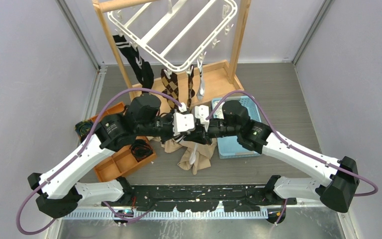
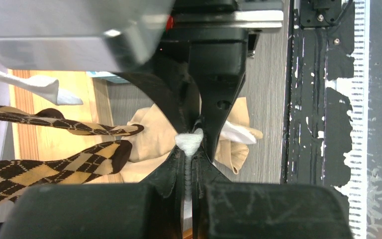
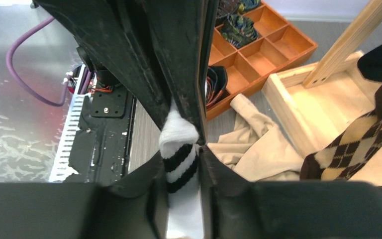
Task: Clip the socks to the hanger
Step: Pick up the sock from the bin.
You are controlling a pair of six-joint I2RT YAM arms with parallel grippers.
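Note:
A white sock with black bands (image 3: 178, 135) is pinched between both grippers over the middle of the table. My left gripper (image 2: 191, 152) is shut on the sock's white edge (image 2: 189, 140). From the opposite side, my right gripper (image 3: 180, 158) is shut on its banded cuff. In the top view the left gripper (image 1: 184, 124) and the right gripper (image 1: 200, 125) meet tip to tip, and the sock's tail (image 1: 193, 155) hangs below them. The white hanger (image 1: 144, 44) hangs behind on the stand, with a black striped sock (image 1: 138, 65), two brown argyle socks (image 1: 171, 85) and a white sock (image 1: 202, 82) clipped to it.
A beige cloth (image 1: 201, 158) lies crumpled under the grippers. An orange compartment tray (image 1: 122, 162) holding dark socks sits at the left, and a blue basket (image 1: 236, 145) at the right. The wooden stand (image 1: 239, 40) rises behind, its base at the back of the table.

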